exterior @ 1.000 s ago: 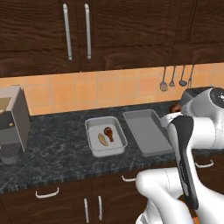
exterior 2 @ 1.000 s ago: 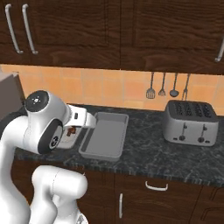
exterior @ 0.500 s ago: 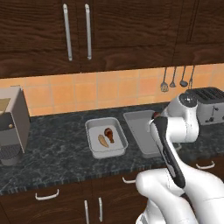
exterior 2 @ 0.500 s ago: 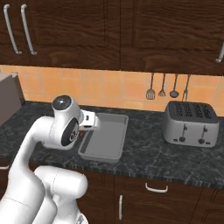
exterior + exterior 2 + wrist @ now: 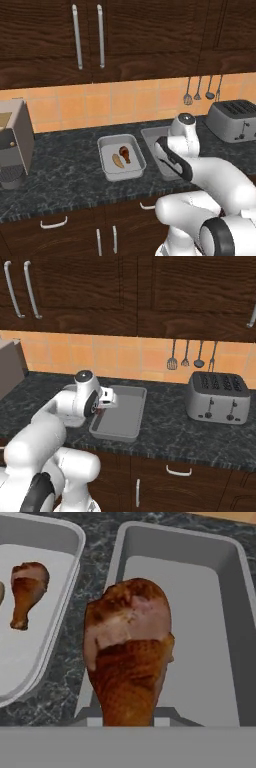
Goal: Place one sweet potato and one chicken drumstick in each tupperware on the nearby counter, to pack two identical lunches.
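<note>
Hand view: a chicken drumstick fills the centre, thick end up, narrowing toward the bottom edge where the gripper holds it; jaws closed narrow on the meat, fingertips mostly hidden behind it. The drumstick hangs over the near-left part of the long container, whose floor is bare grey. To the left, across a strip of dark marbled counter, lies the square container w/ a second drumstick on its floor, thick end up, bone end down.

Left base view: square container sits mid-counter, holding one drumstick and one sweet potato side by side, potato to the left, close together; whether they touch cannot be told. The long container stands just right of it, largely covered by the white arm. Counter runs the width of the picture. A grey appliance stands at far left, a toaster at far right, utensils hang on the orange tile wall.

Right base view: arm's wrist leans over the left edge of the long container; a small reddish bit, prob. the held drumstick, shows below the hand at the container's left rim. Toaster well apart to the right; utensils above it on the wall.
</note>
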You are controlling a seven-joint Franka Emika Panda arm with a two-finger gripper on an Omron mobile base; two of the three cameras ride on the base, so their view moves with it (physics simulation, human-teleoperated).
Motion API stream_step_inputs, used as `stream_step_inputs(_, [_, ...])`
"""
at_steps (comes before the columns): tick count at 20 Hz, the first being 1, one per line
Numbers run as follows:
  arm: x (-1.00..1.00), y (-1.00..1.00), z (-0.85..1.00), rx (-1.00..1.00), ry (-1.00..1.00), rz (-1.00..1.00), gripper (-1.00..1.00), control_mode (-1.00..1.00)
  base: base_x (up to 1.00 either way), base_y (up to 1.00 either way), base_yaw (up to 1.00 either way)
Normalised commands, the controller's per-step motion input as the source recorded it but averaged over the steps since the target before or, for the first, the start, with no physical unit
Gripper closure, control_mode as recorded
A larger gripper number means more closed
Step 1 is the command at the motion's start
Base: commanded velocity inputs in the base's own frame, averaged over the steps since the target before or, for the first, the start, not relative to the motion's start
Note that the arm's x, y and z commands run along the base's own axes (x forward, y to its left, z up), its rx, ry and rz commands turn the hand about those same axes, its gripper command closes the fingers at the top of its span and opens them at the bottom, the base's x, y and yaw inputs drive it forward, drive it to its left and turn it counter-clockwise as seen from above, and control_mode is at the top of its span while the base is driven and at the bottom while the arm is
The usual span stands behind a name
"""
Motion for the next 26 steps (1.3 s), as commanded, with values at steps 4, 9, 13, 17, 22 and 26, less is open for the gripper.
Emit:
stream_step_inputs(4, [0.71,0.00,-0.37,0.00,0.11,0.05,1.00,-1.00,0.00,0.00,0.00])
stream_step_inputs(9, [0.40,-0.11,-0.37,0.00,0.09,0.07,1.00,-1.00,0.00,0.00,0.00])
stream_step_inputs(13, [0.22,-0.08,-0.42,0.00,0.10,0.02,1.00,-1.00,0.00,0.00,0.00])
stream_step_inputs(17, [0.25,-0.01,-0.50,0.00,0.08,0.00,1.00,-1.00,0.00,0.00,0.00])
stream_step_inputs(22, [0.24,0.00,-0.39,0.00,0.11,0.00,1.00,-1.00,0.00,0.00,0.00])
stream_step_inputs(26, [0.23,-0.01,-0.29,0.00,0.07,0.00,1.00,-1.00,0.00,0.00,0.00])
